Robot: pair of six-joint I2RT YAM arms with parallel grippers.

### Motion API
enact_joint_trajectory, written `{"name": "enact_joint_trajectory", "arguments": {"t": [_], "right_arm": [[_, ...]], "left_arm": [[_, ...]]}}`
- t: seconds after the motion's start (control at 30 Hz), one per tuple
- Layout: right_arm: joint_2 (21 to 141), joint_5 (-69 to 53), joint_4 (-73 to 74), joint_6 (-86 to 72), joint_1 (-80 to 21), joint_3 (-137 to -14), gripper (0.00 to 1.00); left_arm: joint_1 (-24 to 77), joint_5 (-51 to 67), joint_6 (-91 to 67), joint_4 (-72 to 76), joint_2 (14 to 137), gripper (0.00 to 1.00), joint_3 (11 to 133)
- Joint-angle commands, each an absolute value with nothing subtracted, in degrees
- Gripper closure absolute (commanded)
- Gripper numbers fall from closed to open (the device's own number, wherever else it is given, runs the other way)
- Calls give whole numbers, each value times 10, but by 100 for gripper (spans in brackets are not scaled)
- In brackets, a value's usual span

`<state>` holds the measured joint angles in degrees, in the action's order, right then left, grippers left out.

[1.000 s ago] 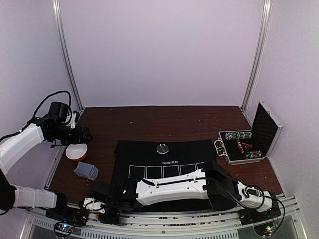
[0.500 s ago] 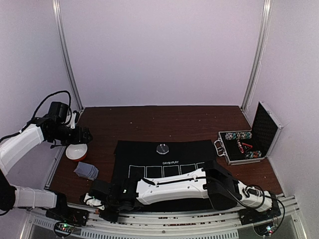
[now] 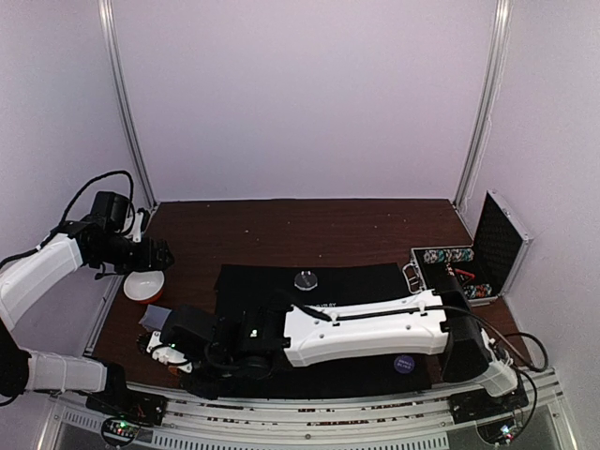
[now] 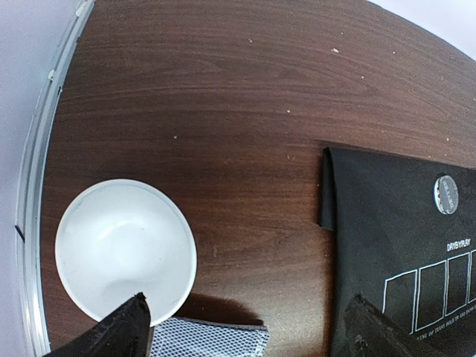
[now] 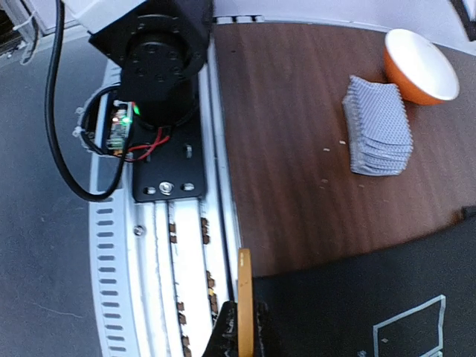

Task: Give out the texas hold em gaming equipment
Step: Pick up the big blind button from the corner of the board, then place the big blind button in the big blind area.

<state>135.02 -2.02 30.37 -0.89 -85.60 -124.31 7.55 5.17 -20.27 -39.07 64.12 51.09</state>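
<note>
My right gripper (image 5: 244, 311) is shut on an orange blind disc (image 5: 244, 275), held edge-on above the near left corner of the black mat (image 5: 357, 297). In the top view the right gripper (image 3: 157, 349) reaches far left, close to the stack of blue-grey-backed cards (image 3: 156, 318). The cards (image 5: 379, 126) lie beside an orange bowl (image 5: 420, 65). A purple blind disc (image 3: 404, 362) lies on the mat's near right part. The clear dealer disc (image 3: 306, 278) sits at the mat's far edge. My left gripper (image 4: 253, 336) hangs open over the bowl (image 4: 125, 256) and cards (image 4: 208, 338), holding nothing.
An open silver case (image 3: 469, 267) with striped chip stacks stands at the right. The left arm's base (image 5: 160, 67) and the metal rail (image 5: 178, 245) run along the near edge. The mat (image 3: 309, 309) carries white card outlines under my right arm.
My right gripper has shut on the orange disc and risen, moving farther left toward the cards. The arm's shift uncovers the purple disc on the mat. The left arm has held still.
</note>
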Motion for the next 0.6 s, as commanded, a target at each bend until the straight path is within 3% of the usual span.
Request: {"name": "enact_joint_trajectory", "arguments": {"t": [0.0,0.17,0.33,0.57], "right_arm": [[1310,132,364,40,-853,-1183,100],[1343,217,396,75,-853,-1188,100],[1396,229,396,93,-853,-1238,100],[1408,236,393,103,-852,-1219,100]], "left_arm": [[72,55,-202,-371,636,6,512],[71,57,-198,-371,634,5,512],[71,57,-197,-373,633,5,513],[71,57,-196,-374,635,5,512]]}}
